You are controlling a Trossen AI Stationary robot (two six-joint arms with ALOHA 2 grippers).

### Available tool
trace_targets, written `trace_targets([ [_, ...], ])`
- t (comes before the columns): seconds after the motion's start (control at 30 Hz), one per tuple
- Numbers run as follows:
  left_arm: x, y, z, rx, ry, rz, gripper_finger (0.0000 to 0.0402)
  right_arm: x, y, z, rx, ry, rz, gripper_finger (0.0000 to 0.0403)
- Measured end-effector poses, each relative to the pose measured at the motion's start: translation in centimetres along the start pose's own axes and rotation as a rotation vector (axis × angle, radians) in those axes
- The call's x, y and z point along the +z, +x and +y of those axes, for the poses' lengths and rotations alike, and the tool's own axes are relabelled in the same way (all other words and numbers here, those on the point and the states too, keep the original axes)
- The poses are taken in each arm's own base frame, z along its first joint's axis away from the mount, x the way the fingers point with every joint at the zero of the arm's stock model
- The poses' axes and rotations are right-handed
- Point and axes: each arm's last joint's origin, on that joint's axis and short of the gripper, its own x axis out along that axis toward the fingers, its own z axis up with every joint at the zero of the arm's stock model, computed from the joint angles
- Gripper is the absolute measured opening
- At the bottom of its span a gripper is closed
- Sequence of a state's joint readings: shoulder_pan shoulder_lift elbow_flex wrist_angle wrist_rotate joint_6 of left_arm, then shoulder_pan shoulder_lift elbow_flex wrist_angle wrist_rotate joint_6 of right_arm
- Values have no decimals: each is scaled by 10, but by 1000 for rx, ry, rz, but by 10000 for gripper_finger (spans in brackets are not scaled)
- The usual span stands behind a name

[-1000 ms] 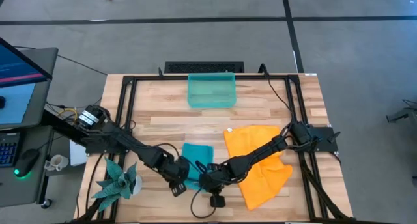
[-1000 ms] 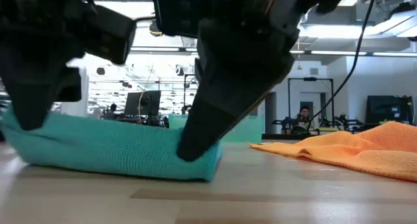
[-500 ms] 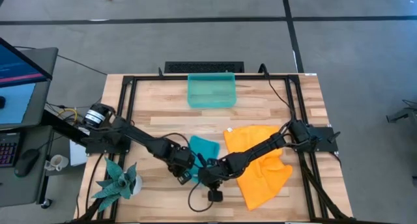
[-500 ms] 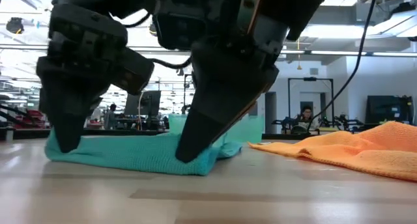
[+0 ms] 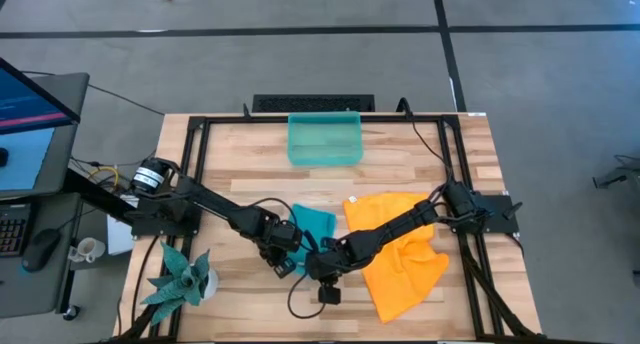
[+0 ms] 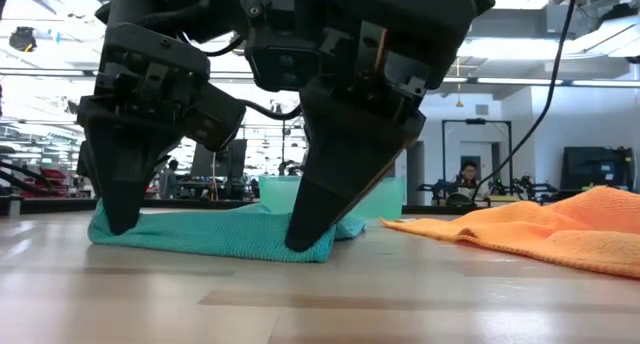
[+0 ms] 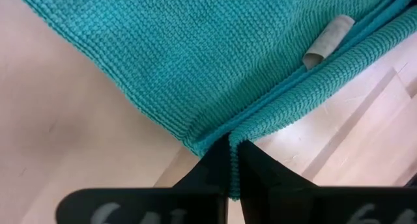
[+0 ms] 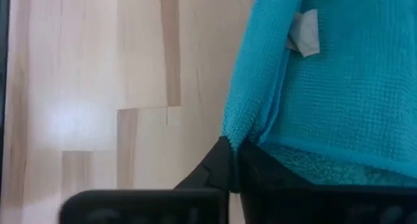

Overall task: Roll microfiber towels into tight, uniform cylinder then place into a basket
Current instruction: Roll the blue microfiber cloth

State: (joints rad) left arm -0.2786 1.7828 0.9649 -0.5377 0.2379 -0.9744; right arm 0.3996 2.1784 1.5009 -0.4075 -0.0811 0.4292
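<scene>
Teal-blue microfiber towel [image 5: 312, 227] lay folded and flattened on the wooden surface [image 5: 250, 174], near the front middle, between the two arms. Was pinched at one front corner by the left claw [image 5: 284, 258], fingers pressed together on the cloth edge, as seen in the left wrist view where the dark fingers [image 7: 218, 168] met at the towel's [image 7: 195, 61] folded corner. Was pinched at the neighbouring corner by the right claw [image 5: 318, 267], fingers close together on the fabric; in the right wrist view the dark fingers [image 8: 225, 165] met at the rolled edge of the towel [image 8: 339, 94]. Small pale tag [image 7: 328, 40] showed on the cloth, also visible in the right wrist view [image 8: 304, 32].

In the low view, left claw [image 6: 118, 219] and right claw [image 6: 308, 239] both stood tip-down on the front edge of the teal towel [image 6: 210, 234], which rested flat on the surface [image 6: 320, 304].

Orange microfiber towel [image 5: 400, 249] lay spread and rumpled on the right side of the surface, under the right arm, just beside the teal one; seen at the right in the low view [image 6: 530, 229].

Translucent teal-green basket [image 5: 324, 139] sat at the back middle of the surface, well apart from both towels

Teal spiky plant figure [image 5: 180, 279] stood at the front left corner
</scene>
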Motion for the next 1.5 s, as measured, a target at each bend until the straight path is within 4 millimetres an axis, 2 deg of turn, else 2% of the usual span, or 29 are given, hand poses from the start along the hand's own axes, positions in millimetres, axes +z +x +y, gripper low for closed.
trace_targets([
  [0.27, 0, 0, 1, 14, 41, -8, 3, 1, -3, -3, 6, 32, 13, 123],
  [0.47, 0, 1, 3, 32, 48, -7, 5, 2, -17, -4, -6, 50, 24, 148],
  [0.67, 0, 1, 3, 32, 45, -7, 9, 5, -34, 9, 17, -69, -33, 138],
  [0.87, -1, 1, 3, 31, 44, -6, 8, 6, -34, 36, 72, -231, -149, 118],
  [1.0, -1, 1, 3, 31, 42, -6, 8, 6, -32, 42, 35, -250, -197, 109],
  [1.1, -1, 1, 3, 30, 43, -6, 8, 10, -33, 41, -12, -273, -247, 102],
  [1.33, -1, 1, 3, 31, 44, -6, 8, 15, -15, 17, -95, -228, -223, 86],
  [1.4, -1, 1, 3, 29, 44, -4, 8, 9, -11, 9, -163, -197, -176, 80],
  [1.5, -1, 1, 3, 27, 43, 2, 8, 12, -12, 6, -181, -175, -190, 72],
])
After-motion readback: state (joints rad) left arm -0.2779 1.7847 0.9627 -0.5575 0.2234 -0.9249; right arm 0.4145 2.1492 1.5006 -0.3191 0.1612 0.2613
